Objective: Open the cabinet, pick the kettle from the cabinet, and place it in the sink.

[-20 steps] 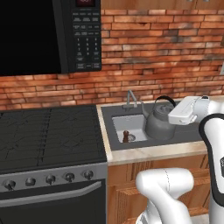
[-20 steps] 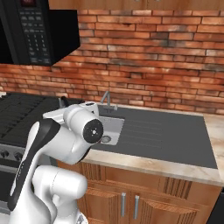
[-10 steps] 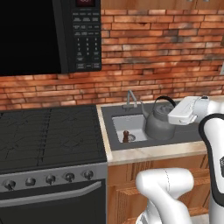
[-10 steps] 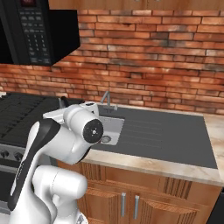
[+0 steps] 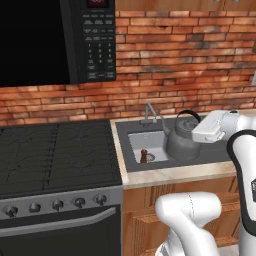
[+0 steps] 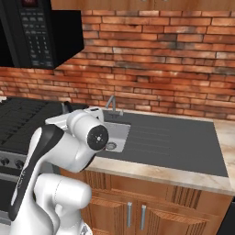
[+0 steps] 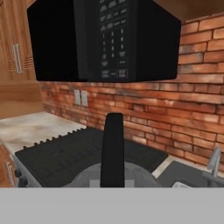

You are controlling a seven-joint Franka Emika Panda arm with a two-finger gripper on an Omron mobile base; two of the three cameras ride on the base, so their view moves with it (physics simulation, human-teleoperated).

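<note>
The grey metal kettle [image 5: 181, 144] is upright at the right edge of the light grey sink [image 5: 144, 142], partly over the dark surround. I cannot tell whether it rests or hangs. My gripper [image 5: 201, 130] reaches in from the right and is shut on the kettle's black arched handle [image 7: 113, 148], which rises up the middle of the hand view above the grey lid [image 7: 87, 178]. In the right base view my arm covers the kettle and part of the sink [image 6: 118, 133]. Only the lower edge of the cabinet [image 5: 200, 4] shows, with the bottoms of its doors.
A chrome faucet [image 5: 148, 113] stands behind the basin, and a small brown object [image 5: 144, 156] lies in it. The black stovetop [image 5: 55, 155] lies to the left under the black microwave [image 5: 55, 40]. The ridged dark drainboard [image 6: 170, 142] stretches right of the sink.
</note>
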